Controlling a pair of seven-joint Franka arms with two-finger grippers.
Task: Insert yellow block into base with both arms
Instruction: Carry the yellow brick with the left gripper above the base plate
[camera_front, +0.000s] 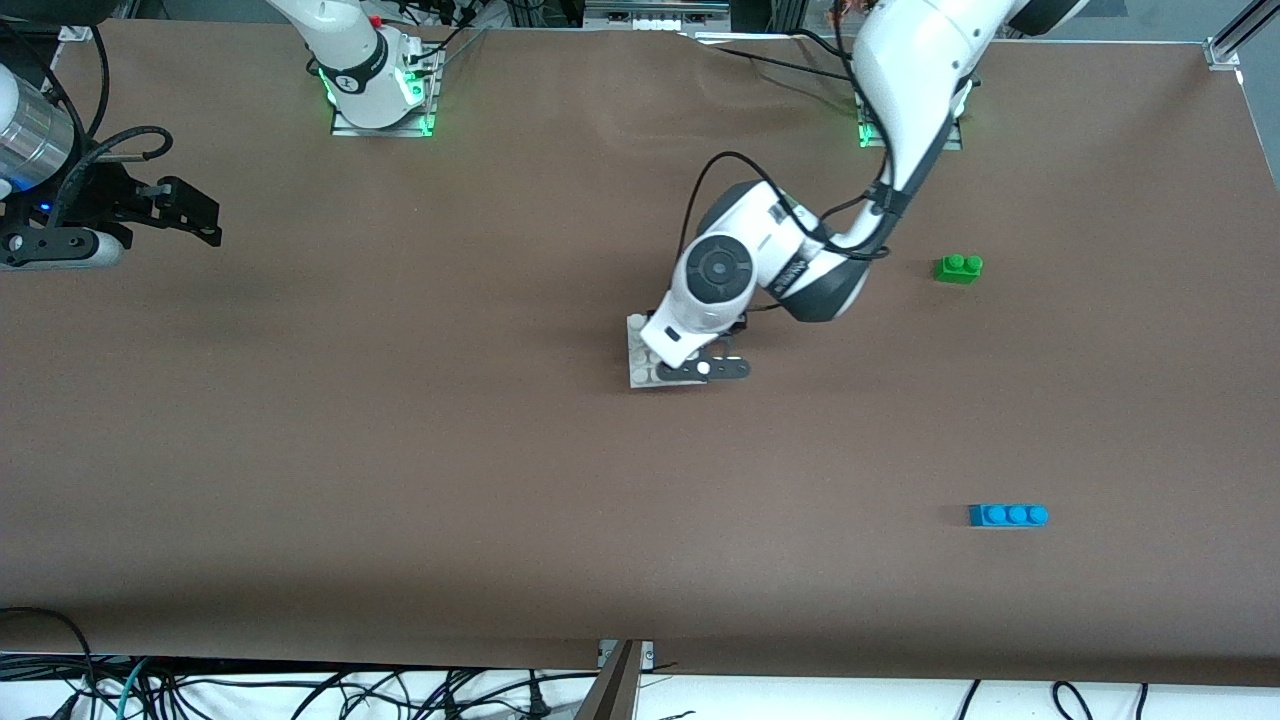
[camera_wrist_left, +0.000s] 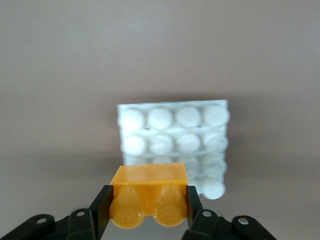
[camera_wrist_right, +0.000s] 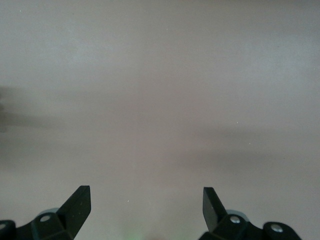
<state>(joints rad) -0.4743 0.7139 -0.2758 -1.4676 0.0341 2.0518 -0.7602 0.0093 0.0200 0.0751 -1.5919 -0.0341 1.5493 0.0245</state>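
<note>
Nearby, green brick (camera_front: 958, 268) and blue brick (camera_front: 1008, 515), well apart from base (camera_front: 637, 362).

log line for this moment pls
left gripper: shut on yellow block, over base | right gripper: open, waiting at right arm's end of table | block not yet seated

Even soft overhead light, blurred wrist views.

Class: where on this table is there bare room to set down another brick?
Bare brown table spreads from the base toward the right arm's end. More lies between the green brick and blue brick. Crowded only at the base, under the left tool holding the yellow block.
</note>
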